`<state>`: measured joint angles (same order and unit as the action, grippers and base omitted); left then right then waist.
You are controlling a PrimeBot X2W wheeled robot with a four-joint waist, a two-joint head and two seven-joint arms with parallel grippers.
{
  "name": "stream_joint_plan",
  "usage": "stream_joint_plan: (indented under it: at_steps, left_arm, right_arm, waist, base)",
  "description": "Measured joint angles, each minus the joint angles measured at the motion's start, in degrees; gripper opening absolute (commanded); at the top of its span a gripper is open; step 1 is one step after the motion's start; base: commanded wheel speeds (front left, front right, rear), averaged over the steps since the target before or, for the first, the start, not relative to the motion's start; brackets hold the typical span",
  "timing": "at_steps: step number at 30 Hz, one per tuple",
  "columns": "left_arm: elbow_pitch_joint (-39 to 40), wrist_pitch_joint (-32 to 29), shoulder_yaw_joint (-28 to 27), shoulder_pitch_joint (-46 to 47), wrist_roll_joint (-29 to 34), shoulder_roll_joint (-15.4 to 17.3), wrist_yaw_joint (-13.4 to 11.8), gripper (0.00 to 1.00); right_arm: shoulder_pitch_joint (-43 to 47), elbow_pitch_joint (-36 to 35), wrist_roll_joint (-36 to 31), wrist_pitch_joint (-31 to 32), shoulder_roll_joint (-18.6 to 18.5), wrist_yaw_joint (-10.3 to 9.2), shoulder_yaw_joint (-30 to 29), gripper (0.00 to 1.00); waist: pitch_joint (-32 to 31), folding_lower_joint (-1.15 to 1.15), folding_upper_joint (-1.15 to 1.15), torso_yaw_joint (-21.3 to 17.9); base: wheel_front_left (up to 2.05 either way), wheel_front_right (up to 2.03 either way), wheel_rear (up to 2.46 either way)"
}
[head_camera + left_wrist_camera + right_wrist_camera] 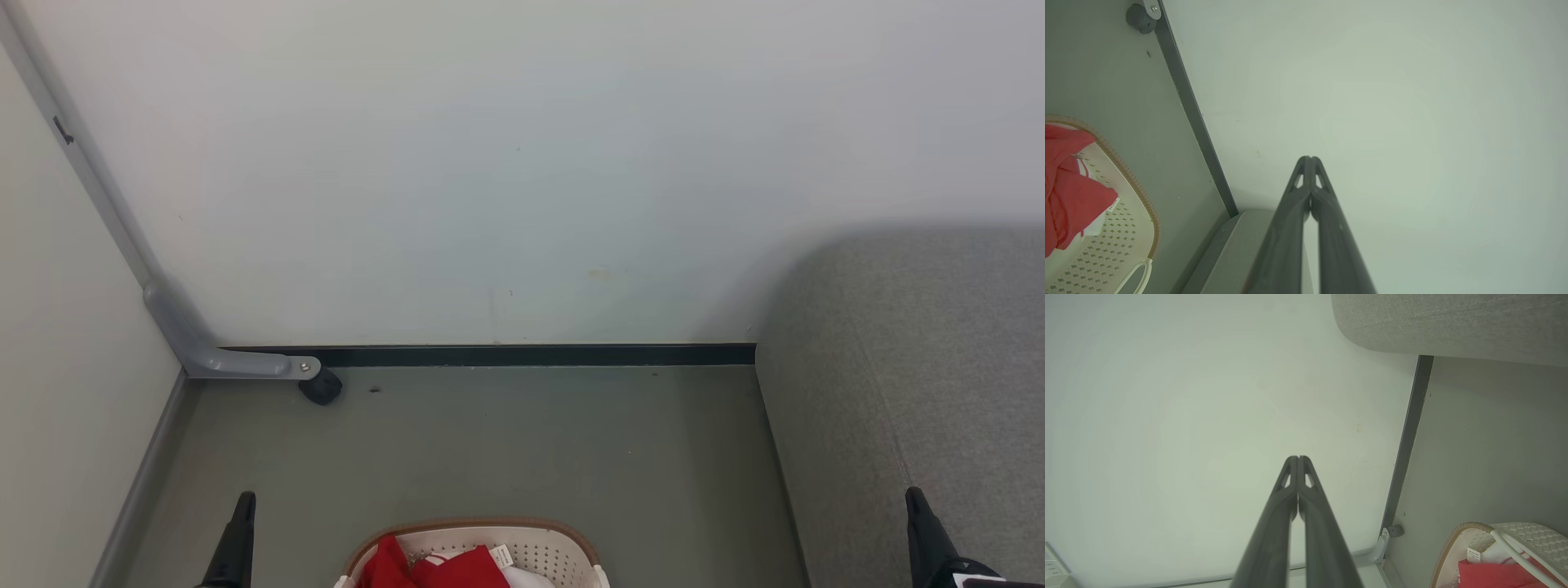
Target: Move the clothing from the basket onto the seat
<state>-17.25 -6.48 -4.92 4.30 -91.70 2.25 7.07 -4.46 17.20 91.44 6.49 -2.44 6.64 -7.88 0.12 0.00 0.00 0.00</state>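
At the left of the head view the left gripper (245, 500) hangs above the grey floor (531, 441), its two dark fingers pressed together with nothing between them. Just to its right, at the bottom middle, stands the basket (482, 524), and the clothing (445, 567) lies bunched inside it, red folds over a white patch with a small label showing (none of it has reached the cushion yet). Further right, well apart from the basket across bare floor, the seat (914, 367) rises against the wall (522, 163). The right gripper (914, 494) hovers over the seat's near part, likewise closed tip to tip and empty. The step in hand looks like the first reach. To do it well, the chosen gripper should open wide before it descends, come down inside the brown rim rather than across it, and bite a thick red fold, not the label or a thin edge. The lift should carry the fabric fully clear of the rim before it swings right, so a trailing piece cannot tip the light basket.
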Motion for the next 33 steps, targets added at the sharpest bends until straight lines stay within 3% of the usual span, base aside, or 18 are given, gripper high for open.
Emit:
stream_joint_plan:
  at_steps: [26, 27, 33]
  left_arm:
    - [-1.5, 0.0, 0.1, -1.1, 0.0, -0.4, -0.1, 0.0]
    - [-2.3, 0.0, 0.1, -1.7, 0.0, -0.5, -0.1, 1.0]
    - [-3.5, 0.6, 0.5, -3.3, 0.0, -0.8, -0.1, 1.0]
  right_arm:
    - [1.1, 1.6, 0.0, 0.0, 0.4, -0.11, 0.1, 0.0]
    - [1.7, 2.3, 0.0, 0.0, 0.6, -0.11, 0.2, 1.0]
    - [3.2, 3.5, -0.2, -0.7, 1.2, -0.13, 0.9, 1.0]
  waist:
    - [0.0, 0.0, 0.0, 0.0]
    - [0.0, 0.0, 0.0, 0.0]
    - [0.0, 0.0, 0.0, 0.0]
  base:
    - [0.0, 0.0, 0.0]
    - [0.0, 0.0, 0.0]
    - [0.0, 0.0, 0.0]
